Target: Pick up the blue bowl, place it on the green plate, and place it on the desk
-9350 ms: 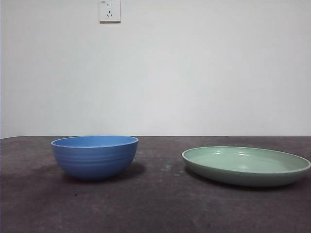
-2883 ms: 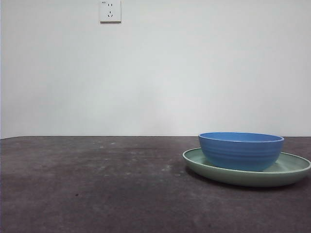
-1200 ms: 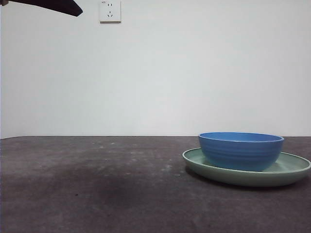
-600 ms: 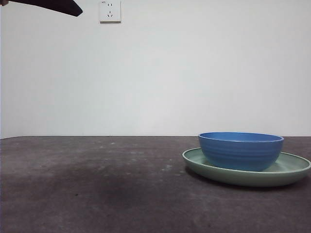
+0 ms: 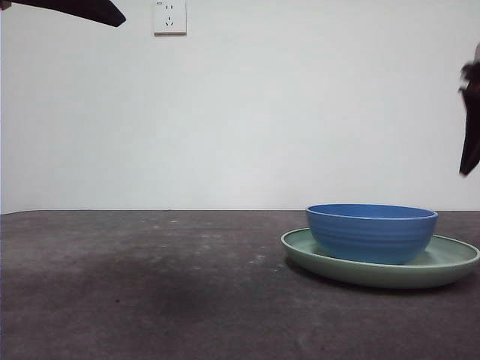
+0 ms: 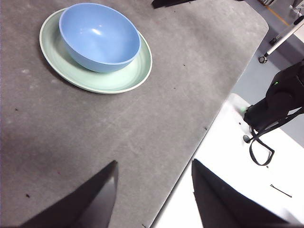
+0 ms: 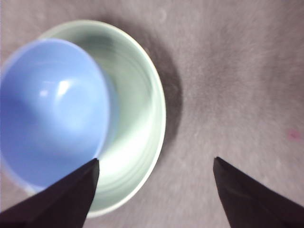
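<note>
Change: a dark gripper tip has newly entered the front view at its right edge, above the green plate (image 5: 450,271); half a second ago it was absent. Blue bowl (image 5: 372,233): upright on the plate, on the desk (image 5: 150,285). Right gripper (image 7: 154,164): wide open, empty, above the plate's edge. Left gripper (image 6: 154,166): open, empty, well apart.

A white socket (image 5: 169,16) sits high on the pale wall (image 5: 285,112); a black strap (image 6: 260,151) lies on a white surface (image 6: 237,180).
</note>
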You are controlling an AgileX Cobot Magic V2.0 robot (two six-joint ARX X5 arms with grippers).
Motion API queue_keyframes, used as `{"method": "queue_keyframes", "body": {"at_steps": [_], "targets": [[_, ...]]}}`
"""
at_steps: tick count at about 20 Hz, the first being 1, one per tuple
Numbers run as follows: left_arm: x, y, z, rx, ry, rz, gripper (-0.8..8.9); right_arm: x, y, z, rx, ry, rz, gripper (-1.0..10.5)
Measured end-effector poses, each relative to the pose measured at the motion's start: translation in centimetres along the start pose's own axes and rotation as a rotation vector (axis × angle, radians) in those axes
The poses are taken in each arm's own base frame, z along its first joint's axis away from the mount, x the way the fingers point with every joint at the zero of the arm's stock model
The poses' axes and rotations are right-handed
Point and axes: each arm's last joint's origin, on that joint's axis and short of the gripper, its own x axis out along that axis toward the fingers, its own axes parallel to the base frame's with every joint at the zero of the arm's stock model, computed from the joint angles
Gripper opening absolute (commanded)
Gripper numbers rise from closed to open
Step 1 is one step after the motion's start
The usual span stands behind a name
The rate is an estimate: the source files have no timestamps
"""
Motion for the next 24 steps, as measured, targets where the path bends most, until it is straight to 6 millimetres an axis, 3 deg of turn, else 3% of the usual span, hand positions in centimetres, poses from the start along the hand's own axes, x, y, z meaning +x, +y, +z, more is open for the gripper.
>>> {"method": "queue_keyframes", "body": {"at_steps": [5, 13, 15, 18, 24], "targets": [[0.0, 0.0, 0.0, 0.001, -0.001, 0.000, 2.50, 3.9, -1.2, 0.9, 0.010, 0.060, -0.001, 2.9], [0.0, 0.0, 0.1, 0.003, -0.006, -0.001, 2.50, 7.1, -1.1, 1.3, -0.025, 0.079, 0.017, 2.6], [0.0, 0.0, 0.1, 0.003, -0.006, -0.001, 2.50, 8.1, -1.3, 1.2, -0.023, 0.104, 0.018, 1.7], [0.0, 0.0, 0.1, 0.003, -0.006, 0.000, 2.50, 8.3, -1.3, 1.4, -0.030, 0.089, 0.020, 0.1], [0.0, 0.0, 0.1, 0.003, -0.006, 0.000, 2.50, 8.3, -1.3, 1.4, -0.027, 0.083, 0.020, 0.1]]}}
